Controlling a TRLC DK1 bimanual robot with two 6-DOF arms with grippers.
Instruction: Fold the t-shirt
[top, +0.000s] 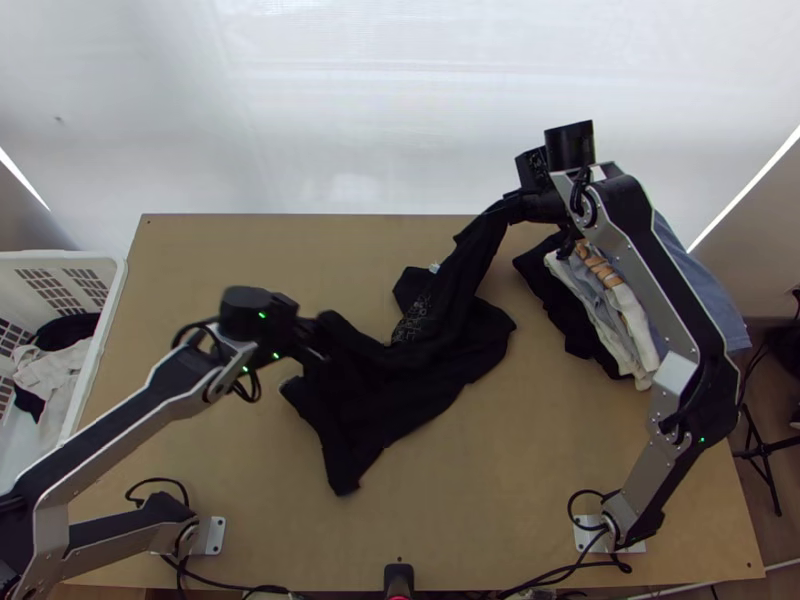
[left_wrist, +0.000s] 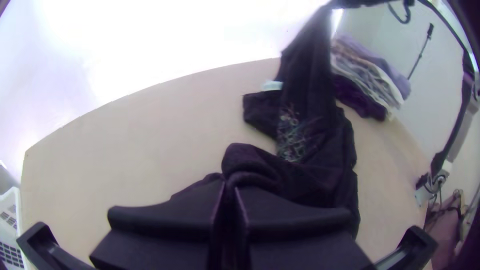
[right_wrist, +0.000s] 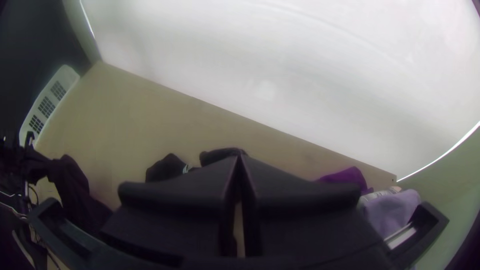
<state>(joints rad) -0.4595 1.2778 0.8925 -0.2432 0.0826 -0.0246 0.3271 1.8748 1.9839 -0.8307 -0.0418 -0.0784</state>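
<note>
With twelve o'clock at the far edge, the black t-shirt is pinched at its nine-o'clock side between the closed fingers of the left gripper. At one o'clock, a stretched end is held up near the far edge by the closed right gripper. The rest is bunched mid-table. Open table is found at five and eleven, a clothes pile at two to three, and a basket at nine.
</note>
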